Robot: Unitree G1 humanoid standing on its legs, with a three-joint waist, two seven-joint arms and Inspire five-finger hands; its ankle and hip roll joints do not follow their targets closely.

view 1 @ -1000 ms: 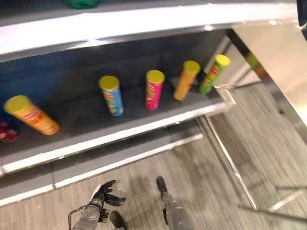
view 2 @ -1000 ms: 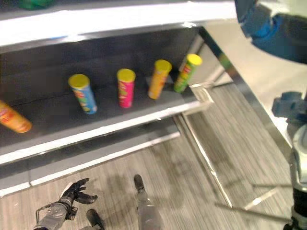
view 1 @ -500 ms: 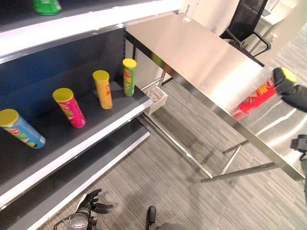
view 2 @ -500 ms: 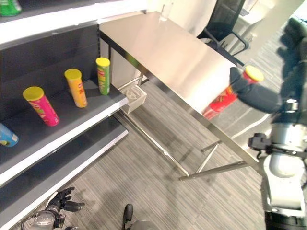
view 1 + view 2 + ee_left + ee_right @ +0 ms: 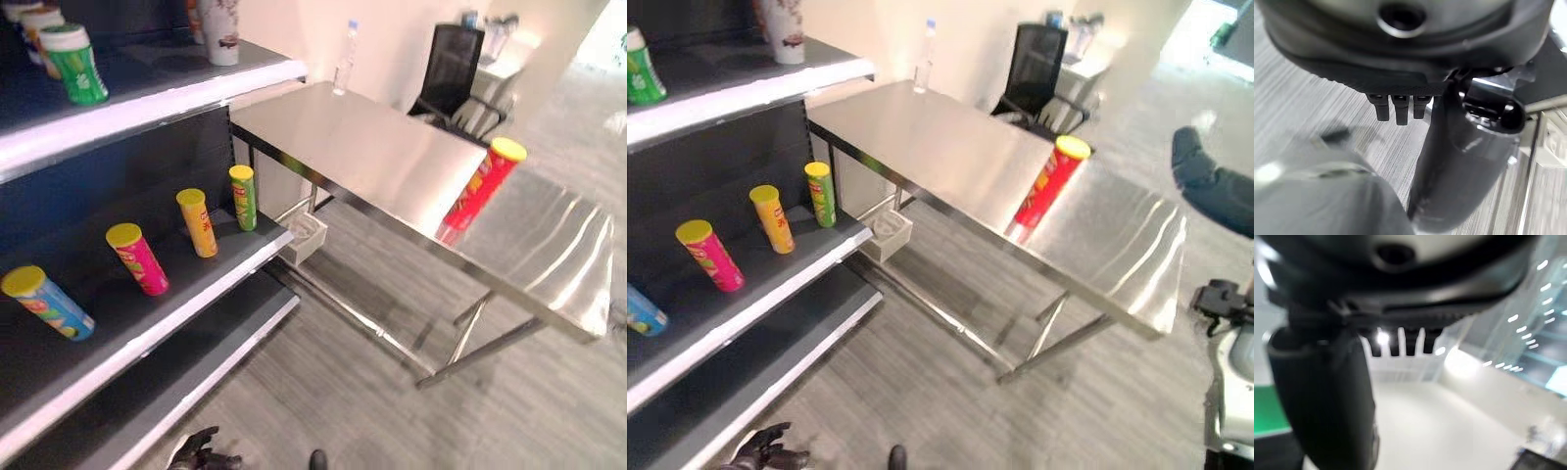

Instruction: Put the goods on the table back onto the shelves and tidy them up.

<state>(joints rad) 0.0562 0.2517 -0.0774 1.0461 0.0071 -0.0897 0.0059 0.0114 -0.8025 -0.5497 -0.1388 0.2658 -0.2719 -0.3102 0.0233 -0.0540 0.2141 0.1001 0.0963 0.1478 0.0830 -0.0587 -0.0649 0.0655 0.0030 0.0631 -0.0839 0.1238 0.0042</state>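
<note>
On the bench: one red can (image 5: 479,191) with a yellow lid stands upright near the front edge of the steel bench (image 5: 372,147); it is the item left to shelve.
Shelf stock: a green can (image 5: 242,197), an orange can (image 5: 198,222), a pink can (image 5: 137,258) and a blue can (image 5: 47,302) stand in a row on the dark middle shelf (image 5: 186,294), each apart from the next.
Upper shelf: a green can with a white lid (image 5: 76,63) and a white cup (image 5: 220,29) stand near its edge.
Far end of bench: a clear bottle (image 5: 344,61) stands well apart from the red can.
Left hand (image 5: 201,452): hangs low over the floor beside the shelf base, fingers loosely spread and relaxed, holding nothing.
Right hand (image 5: 1400,340): seen in the right wrist view, fingers straight, nothing between them and the thumb.
Handling, weight: judged light; a tall narrow tube that will tip easily if nudged high up.
Handling, stiffness: judged a stiff wall that takes a moderate squeeze; hard pressure could dent it.
Handling, surface: glossy printed sleeve, likely slick; a full wrap is advised over a fingertip pinch.
Grasp zone: mid-body, fingers round one side and thumb opposite, clear of the lid, which may pop off.
Placement: set down upright in a free gap of the middle-shelf row.
</note>
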